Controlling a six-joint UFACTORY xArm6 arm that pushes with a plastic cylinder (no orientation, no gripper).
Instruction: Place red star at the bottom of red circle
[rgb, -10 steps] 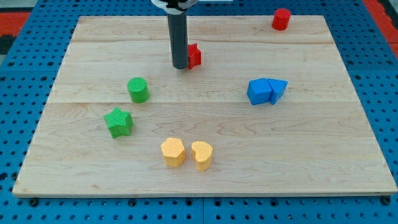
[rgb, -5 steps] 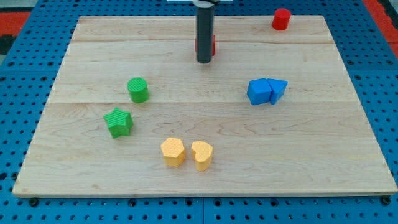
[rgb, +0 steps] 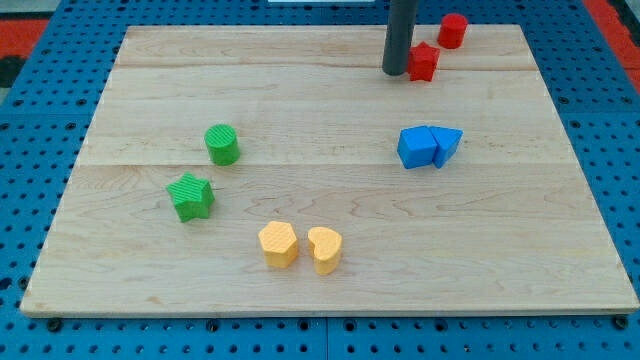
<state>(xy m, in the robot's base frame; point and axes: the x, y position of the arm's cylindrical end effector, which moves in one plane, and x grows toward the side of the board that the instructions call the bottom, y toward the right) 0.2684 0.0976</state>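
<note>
The red star (rgb: 423, 62) lies near the view's top right of the wooden board (rgb: 150, 300). The red circle (rgb: 453, 30), a short cylinder, stands just above and to the right of the star, a small gap between them. My tip (rgb: 396, 71) rests on the board right against the star's left side. The dark rod rises from it out of the view's top.
A blue cube (rgb: 416, 147) and a blue triangle (rgb: 447, 144) sit together right of centre. A green circle (rgb: 222, 144) and a green star (rgb: 191, 196) are at the left. Two yellow blocks (rgb: 278, 244) (rgb: 325, 249) lie near the view's bottom.
My tip has slid to the right and a little up, pushing the red star from the board's top middle to just below left of the red circle. Other blocks have not moved.
</note>
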